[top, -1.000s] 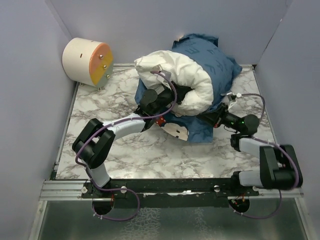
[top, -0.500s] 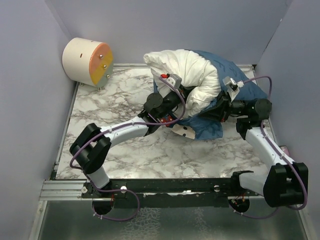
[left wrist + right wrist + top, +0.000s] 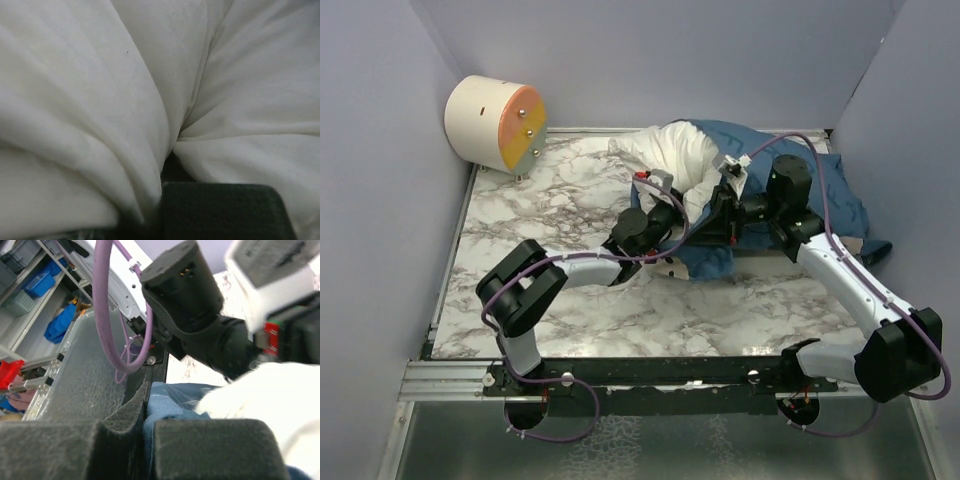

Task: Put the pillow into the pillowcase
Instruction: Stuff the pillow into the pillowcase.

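Item one, the pillow: I am seeing it lying bunched at about 12 o'clock on the marble surface, its white bulk poking out of the pillowcase on the 9 o'clock side. In the left wrist view it is filling nearly the whole frame, folded into deep creases.

Item two, the pillowcase: blue, lying crumpled around and under the pillow, trailing off toward 3 o'clock, with a corner hanging down toward 6 o'clock between the two arms.

Item three, the left gripper: I am reading it as clenched, buried in the pillow, with white fabric pinched at its fingers.

Item four, the right gripper: I am seeing it clamped on a blue fold of the pillowcase, its dark pads pressing together over the cloth, with the pillow just beside them. It is pointing toward 9 o'clock, facing the left arm's wrist.

Item five, a cream cylinder with an orange face: sitting at about 10 o'clock, in the far corner, well apart from the bedding.
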You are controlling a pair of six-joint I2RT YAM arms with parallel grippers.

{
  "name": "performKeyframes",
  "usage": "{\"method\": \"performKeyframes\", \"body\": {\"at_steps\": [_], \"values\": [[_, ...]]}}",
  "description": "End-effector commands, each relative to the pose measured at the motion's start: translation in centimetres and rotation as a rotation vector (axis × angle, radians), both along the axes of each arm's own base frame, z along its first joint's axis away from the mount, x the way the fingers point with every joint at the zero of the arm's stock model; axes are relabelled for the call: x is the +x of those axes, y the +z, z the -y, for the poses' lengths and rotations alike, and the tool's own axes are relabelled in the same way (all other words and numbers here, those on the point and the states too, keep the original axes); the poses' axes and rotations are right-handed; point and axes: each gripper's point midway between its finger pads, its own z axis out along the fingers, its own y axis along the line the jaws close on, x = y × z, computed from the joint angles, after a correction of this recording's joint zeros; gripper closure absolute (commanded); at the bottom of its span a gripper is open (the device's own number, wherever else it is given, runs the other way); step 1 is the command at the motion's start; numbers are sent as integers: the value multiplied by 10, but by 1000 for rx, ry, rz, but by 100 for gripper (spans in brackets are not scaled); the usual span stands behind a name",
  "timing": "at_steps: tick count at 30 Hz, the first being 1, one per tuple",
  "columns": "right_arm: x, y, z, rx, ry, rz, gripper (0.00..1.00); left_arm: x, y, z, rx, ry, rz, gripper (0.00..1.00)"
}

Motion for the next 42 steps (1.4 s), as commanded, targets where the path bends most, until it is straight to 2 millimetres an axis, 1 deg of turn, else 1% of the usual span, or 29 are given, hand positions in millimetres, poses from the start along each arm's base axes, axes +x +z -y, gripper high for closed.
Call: {"method": "performKeyframes", "body": {"at_steps": [1, 4, 6, 8, 11, 12, 13, 15, 16, 17, 18, 19, 20, 22, 23, 24, 26, 29, 31, 32, 33, 34, 35, 36, 38, 39, 40, 41, 42], "values": [[-9, 10, 12, 31, 12, 156, 99, -51, -82, 1, 144, -166, -174, 88], [5, 4, 26, 24, -32, 146, 99, -75, -57, -10, 93, -298, -151, 76], [13, -2, 32, 16, -45, 117, 99, -90, -50, -13, 104, -369, -158, 69], [17, -9, 34, 11, -48, 98, 99, -101, -47, -16, 126, -420, -177, 62], [18, -13, 33, 9, -36, 81, 99, -108, -42, -24, 133, -460, -211, 56], [19, -13, 33, 8, -31, 75, 99, -108, -39, -26, 126, -461, -218, 52], [20, -13, 33, 7, -27, 74, 99, -107, -37, -26, 117, -458, -221, 50], [21, -9, 24, 6, 0, 74, 99, -102, -34, -19, 117, -468, -224, 50], [21, -4, 16, 5, 12, 87, 99, -98, -35, -13, 121, -478, -238, 51], [20, 3, 5, 1, 32, 99, 99, -93, -36, -5, 117, -491, -252, 56], [18, 14, -8, -2, 54, 120, 99, -88, -38, 3, 104, -504, -263, 61], [18, 26, -21, -5, 74, 144, 99, -85, -33, 11, 76, -522, -253, 68], [17, 38, -32, -3, 100, 160, 99, -77, -37, 19, 40, -530, -238, 78], [19, 68, -46, 21, 132, 178, 100, -70, -22, 23, -57, -540, -168, 97], [24, 84, -51, 32, 132, 175, 99, -68, -11, 22, -108, -543, -125, 100], [29, 96, -55, 43, 131, 183, 100, -68, 0, 19, -149, -541, -81, 100], [43, 118, -63, 63, 130, 204, 100, -67, 25, 6, -220, -509, 4, 100], [70, 133, -79, 80, 116, 180, 100, -71, 53, -17, -299, -449, 98, 100], [92, 133, -91, 91, 100, 161, 100, -76, 57, -28, -336, -412, 110, 100], [106, 124, -99, 88, 83, 142, 100, -79, 52, -33, -347, -390, 101, 100], [113, 118, -104, 86, 77, 128, 100, -83, 46, -36, -357, -365, 94, 100], [113, 108, -110, 74, 93, 98, 100, -86, 39, -39, -365, -343, 87, 100], [106, 93, -121, 54, 119, 66, 100, -85, 31, -43, -376, -320, 73, 100], [90, 77, -134, 22, 163, 37, 99, -84, 26, -46, -392, -302, 61, 100], [45, 54, -161, -27, 250, 43, 100, -76, 19, -46, -396, -276, 51, 100], [31, 53, -168, -42, 257, 75, 100, -71, 16, -48, -403, -255, 37, 100], [25, 67, -166, -20, 265, 103, 100, -67, 13, -51, -410, -231, 23, 100], [24, 83, -160, 8, 268, 110, 100, -64, 10, -51, -418, -221, 8, 100], [29, 102, -151, 39, 253, 133, 100, -63, 11, -50, -422, -223, 6, 100]]}}
